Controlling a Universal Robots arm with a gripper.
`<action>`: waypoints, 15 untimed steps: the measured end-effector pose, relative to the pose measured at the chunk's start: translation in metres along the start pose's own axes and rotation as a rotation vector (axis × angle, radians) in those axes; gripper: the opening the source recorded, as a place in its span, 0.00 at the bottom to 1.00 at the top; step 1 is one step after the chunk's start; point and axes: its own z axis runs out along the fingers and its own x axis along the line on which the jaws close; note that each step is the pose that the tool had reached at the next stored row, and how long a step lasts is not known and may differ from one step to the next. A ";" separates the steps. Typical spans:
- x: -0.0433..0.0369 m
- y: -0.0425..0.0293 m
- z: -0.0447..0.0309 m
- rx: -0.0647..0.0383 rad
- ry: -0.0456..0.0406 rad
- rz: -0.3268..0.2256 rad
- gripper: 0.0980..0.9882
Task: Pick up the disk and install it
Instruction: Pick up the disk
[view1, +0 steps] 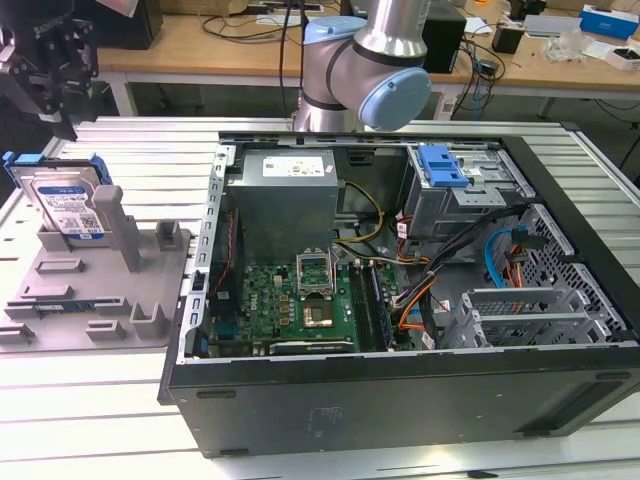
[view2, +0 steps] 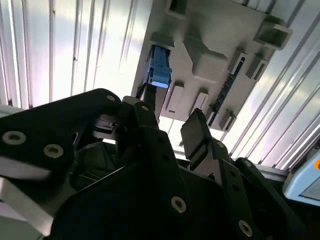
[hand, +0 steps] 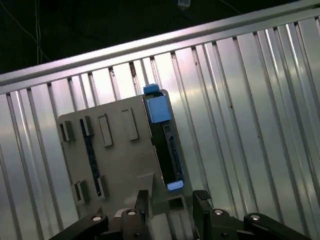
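We see a ribbed aluminium table (view1: 100, 400) spread across the exterior view, with wooden workbenches (view1: 190, 45) behind it at 12 o'clock. The biggest thing on it is an open computer case (view1: 400, 400) lying on its side, reaching from the centre out to 3 o'clock. Inside we make out a green motherboard (view1: 290, 300), a grey power supply (view1: 285, 195) and, toward 1 o'clock, a drive cage with a blue plastic latch (view1: 443, 165). The robot arm (view1: 370, 70) rises behind the case at 12 o'clock.

At 9 o'clock of the case, just beside its wall, lies a grey moulded holder (view1: 90, 290) with several slots and posts. The disk (view1: 68, 205) stands on edge in the holder's far corner, at about 10 o'clock in the exterior view, with its label facing the camera and its blue carrier framing it.

The gripper (view1: 60, 110) hangs above the disk, apart from it. In both wrist views its fingers (hand: 200, 200) are spread with nothing between them, and we see the disk edge-on beyond them, seated in its slot.
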 end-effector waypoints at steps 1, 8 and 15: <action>0.0000 0.0000 0.0000 0.001 0.0010 -0.029 0.43; 0.0000 0.0000 0.0000 0.004 0.0076 -0.181 0.43; -0.0011 0.0002 0.0000 0.005 0.0090 -0.190 0.43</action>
